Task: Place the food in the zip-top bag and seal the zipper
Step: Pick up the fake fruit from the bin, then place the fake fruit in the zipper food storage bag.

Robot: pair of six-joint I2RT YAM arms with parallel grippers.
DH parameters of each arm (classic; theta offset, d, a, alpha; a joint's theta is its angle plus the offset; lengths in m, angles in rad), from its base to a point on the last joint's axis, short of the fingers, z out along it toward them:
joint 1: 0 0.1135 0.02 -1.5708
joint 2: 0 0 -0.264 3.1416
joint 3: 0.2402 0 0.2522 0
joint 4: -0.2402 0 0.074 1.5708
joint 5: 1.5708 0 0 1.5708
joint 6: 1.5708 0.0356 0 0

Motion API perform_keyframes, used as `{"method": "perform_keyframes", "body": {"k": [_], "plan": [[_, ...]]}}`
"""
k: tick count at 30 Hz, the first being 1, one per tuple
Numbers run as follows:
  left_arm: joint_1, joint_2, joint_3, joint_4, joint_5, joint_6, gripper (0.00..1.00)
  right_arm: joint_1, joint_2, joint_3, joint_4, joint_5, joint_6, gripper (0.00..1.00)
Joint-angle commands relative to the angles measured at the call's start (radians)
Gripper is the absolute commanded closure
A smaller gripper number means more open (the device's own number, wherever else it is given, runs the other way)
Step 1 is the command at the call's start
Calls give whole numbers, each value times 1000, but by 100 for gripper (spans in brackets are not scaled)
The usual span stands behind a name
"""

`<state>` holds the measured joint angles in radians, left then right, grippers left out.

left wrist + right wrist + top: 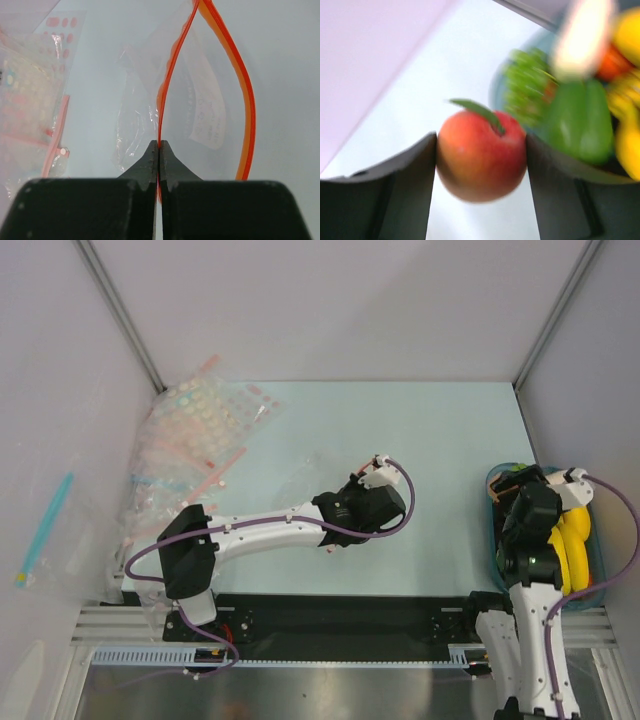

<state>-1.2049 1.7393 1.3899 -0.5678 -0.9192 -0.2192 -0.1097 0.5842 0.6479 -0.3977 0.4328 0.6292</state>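
Observation:
My left gripper (159, 145) is shut on one side of the red-orange zipper (169, 85) of the clear zip-top bag (200, 75). The other zipper strip (246, 100) bows away to the right, so the bag's mouth stands open. In the top view the left wrist (360, 505) is mid-table and its fingers are hidden under it. My right gripper (481, 150) is shut on a round red-orange toy fruit (480, 155) with a green leaf. It holds the fruit just beside the blue bowl (494, 87). The view is blurred. In the top view the right wrist (525, 510) is over the bowl (592, 585).
The bowl holds a green pepper (580, 120), a green bunch (527, 85), a blurred white piece (582, 40), an orange piece (615, 62) and yellow bananas (572, 540). A heap of dotted clear bags (195, 430) with pink strips lies at the back left, also in the left wrist view (30, 95).

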Motion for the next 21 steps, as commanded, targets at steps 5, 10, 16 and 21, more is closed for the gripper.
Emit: {"method": "perform_keyframes", "body": {"k": [5, 10, 16, 21], "plan": [[13, -58, 20, 32, 153, -25, 100, 36, -61, -44, 324, -572, -209, 70], [65, -147, -41, 86, 279, -40, 100, 94, 3, -79, 506, -804, -192, 72], [103, -207, -86, 112, 329, -63, 100, 321, 106, -109, 651, -832, -220, 76], [107, -238, -103, 125, 353, -74, 100, 504, 169, -126, 753, -786, -278, 76]]}}
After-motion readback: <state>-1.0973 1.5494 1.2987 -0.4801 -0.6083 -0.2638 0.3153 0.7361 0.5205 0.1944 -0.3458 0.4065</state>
